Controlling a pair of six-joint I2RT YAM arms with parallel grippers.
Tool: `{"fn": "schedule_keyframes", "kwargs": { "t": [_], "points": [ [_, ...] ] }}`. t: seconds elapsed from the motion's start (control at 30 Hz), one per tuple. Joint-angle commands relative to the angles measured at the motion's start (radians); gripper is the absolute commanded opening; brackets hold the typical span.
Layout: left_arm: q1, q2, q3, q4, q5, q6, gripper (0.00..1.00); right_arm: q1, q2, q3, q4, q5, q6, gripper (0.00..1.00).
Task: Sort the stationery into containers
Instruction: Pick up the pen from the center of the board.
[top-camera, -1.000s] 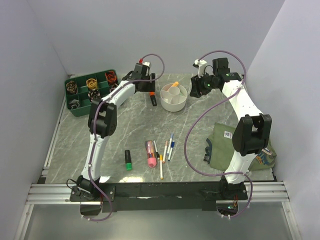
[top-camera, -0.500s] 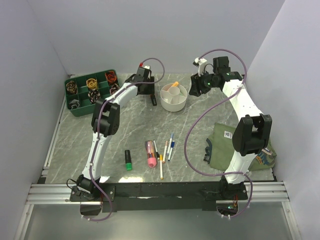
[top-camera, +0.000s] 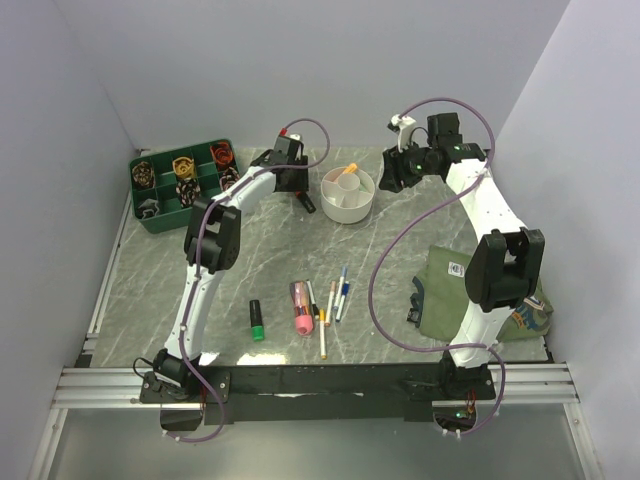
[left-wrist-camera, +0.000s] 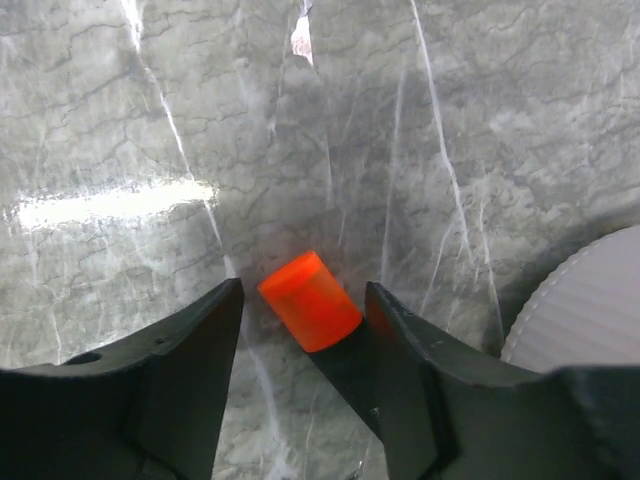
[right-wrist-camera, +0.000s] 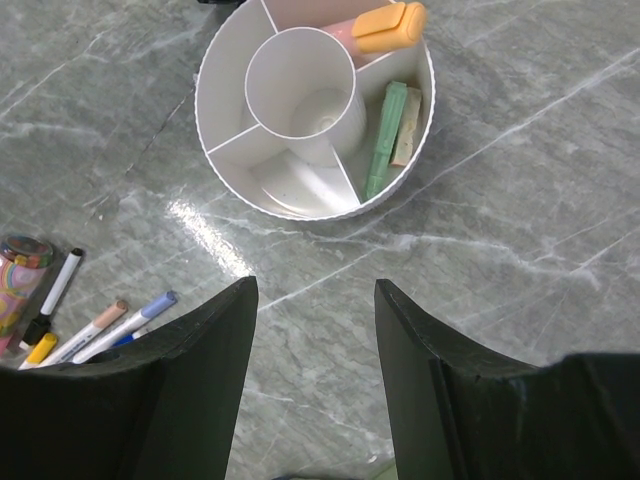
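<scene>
The white round bowl (top-camera: 348, 212) stands at the back centre. In the right wrist view its compartments (right-wrist-camera: 212, 95) hold an orange-capped pink marker (right-wrist-camera: 385, 25), a green pen (right-wrist-camera: 385, 135) and a tan piece (right-wrist-camera: 407, 140). My left gripper (top-camera: 298, 185) is just left of the bowl, open, straddling an orange-capped black marker (left-wrist-camera: 310, 300). The marker's body lies along the right finger and there is a gap to the left finger. My right gripper (top-camera: 390, 180) is open and empty to the right of the bowl. Several pens and markers (top-camera: 318, 305) lie near the front, with a green-capped black marker (top-camera: 257, 320) to their left.
A dark green compartment tray (top-camera: 160, 215) with coiled bands sits at the back left. An olive-green pouch (top-camera: 450, 295) lies at the right by the right arm's base. Walls close in the table on three sides.
My left gripper has shifted a little over the orange-capped marker, which still shows its dark body and a bit of orange-red from above. The right arm has barely moved.
</scene>
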Motion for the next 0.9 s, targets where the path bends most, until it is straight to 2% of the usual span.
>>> {"fn": "schedule_keyframes", "kwargs": {
  "t": [0.0, 0.2, 0.27, 0.37, 0.4, 0.57, 0.7, 0.77, 0.8, 0.87],
  "points": [
    [-0.004, 0.017, -0.027, -0.073, 0.037, -0.034, 0.55, -0.01, -0.028, 0.023, 0.02, -0.015, 0.002, 0.59],
    [-0.004, 0.005, -0.058, -0.084, 0.039, -0.036, 0.4, -0.013, -0.054, -0.021, 0.037, -0.014, 0.021, 0.59],
    [-0.004, -0.001, -0.08, -0.089, 0.04, -0.034, 0.39, -0.013, -0.063, -0.034, 0.037, -0.016, 0.024, 0.59],
    [-0.004, -0.02, -0.115, -0.097, 0.059, -0.039, 0.48, -0.013, -0.063, -0.034, 0.033, -0.014, 0.024, 0.59],
    [-0.004, -0.024, -0.124, -0.098, 0.057, -0.039, 0.54, -0.013, -0.063, -0.031, 0.031, -0.016, 0.024, 0.59],
    [-0.005, -0.057, -0.19, -0.106, 0.059, -0.036, 0.53, -0.013, -0.055, -0.018, 0.029, -0.022, 0.031, 0.59],
    [-0.005, -0.067, -0.224, -0.104, 0.088, -0.034, 0.44, -0.012, -0.058, -0.025, 0.037, -0.024, 0.045, 0.59],
    [-0.007, -0.063, -0.23, -0.098, 0.111, -0.028, 0.29, -0.01, -0.063, -0.032, 0.04, -0.022, 0.048, 0.59],
    [-0.007, -0.061, -0.232, -0.09, 0.14, -0.025, 0.19, -0.01, -0.066, -0.037, 0.042, -0.022, 0.048, 0.59],
    [-0.007, -0.057, -0.23, -0.086, 0.163, -0.013, 0.08, -0.009, -0.074, -0.047, 0.045, -0.016, 0.05, 0.59]
  ]
}}
